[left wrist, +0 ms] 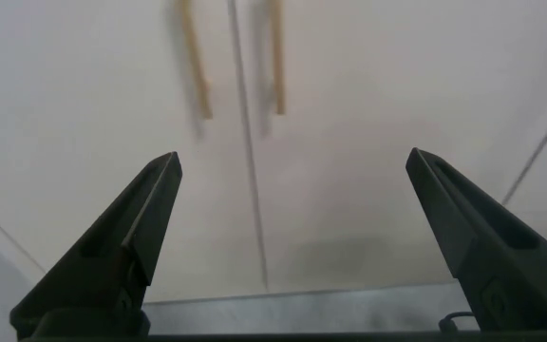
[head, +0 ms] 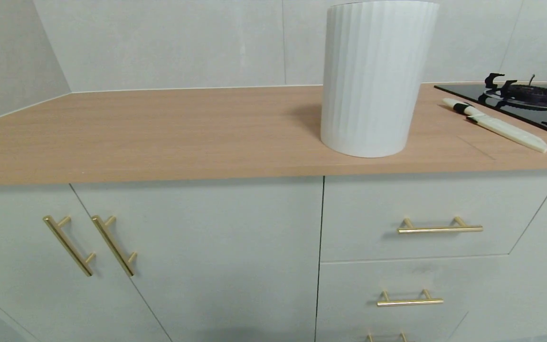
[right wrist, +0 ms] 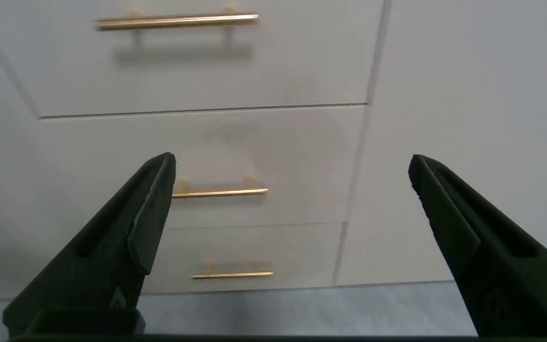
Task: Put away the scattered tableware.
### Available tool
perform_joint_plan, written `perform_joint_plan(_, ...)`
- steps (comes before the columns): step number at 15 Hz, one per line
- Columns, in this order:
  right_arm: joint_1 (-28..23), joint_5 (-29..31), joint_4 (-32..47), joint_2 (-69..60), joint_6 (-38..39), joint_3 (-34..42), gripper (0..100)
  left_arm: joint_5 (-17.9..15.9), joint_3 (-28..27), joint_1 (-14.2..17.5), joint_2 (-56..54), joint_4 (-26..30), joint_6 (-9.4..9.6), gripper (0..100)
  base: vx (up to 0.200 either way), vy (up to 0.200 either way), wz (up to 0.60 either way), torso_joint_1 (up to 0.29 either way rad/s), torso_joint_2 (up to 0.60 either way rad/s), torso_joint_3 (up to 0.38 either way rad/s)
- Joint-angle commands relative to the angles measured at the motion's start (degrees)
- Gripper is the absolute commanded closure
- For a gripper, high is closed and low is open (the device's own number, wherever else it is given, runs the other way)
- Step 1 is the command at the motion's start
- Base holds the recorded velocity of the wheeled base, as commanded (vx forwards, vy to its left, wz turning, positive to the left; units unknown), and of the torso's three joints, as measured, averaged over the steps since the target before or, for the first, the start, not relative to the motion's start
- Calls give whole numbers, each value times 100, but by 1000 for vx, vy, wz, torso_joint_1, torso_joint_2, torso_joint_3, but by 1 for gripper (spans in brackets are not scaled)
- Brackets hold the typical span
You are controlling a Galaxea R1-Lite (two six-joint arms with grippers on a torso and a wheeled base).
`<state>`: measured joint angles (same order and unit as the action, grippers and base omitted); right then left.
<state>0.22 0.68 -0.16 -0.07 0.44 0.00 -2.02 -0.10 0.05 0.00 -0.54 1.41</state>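
The countertop (head: pixel 159 133) offers wide passage left of the ribbed white container (head: pixel 371 80); a knife (head: pixel 496 126) and stove (head: pixel 530 102) crowd its right.

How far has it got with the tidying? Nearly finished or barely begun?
Barely begun, it seems. Done: nothing visible. The knife lies loose on the counter beside the stove, apart from the white ribbed container. In hand: nothing; the left gripper is open and empty facing cabinet doors, the right gripper likewise facing drawers. Left: picking up the knife and stowing it, probably.

On the table (head: pixel 159 133): one white ribbed container (head: pixel 373 80), one white knife (head: pixel 496 126), one black gas hob (head: pixel 525 102). Below: two gold door handles (head: pixel 68 245), three gold drawer handles (head: pixel 439 229).
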Motion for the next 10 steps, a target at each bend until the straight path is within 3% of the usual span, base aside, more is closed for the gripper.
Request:
perform_joint_plan(1,4,2,-2,7,0,0,0,0,1,4,0,1,-1,0,0,-200,0,7,2,2)
perform_joint_plan(4,-4,2,-2,7,0,0,0,0,1,4,0,-8,-1,0,0,-200,0,9,2,1)
perform_joint_plan(10,4,-7,-2,7,-9,0,0,0,1,4,0,-8,-10,0,0,0,0,0,0,0)
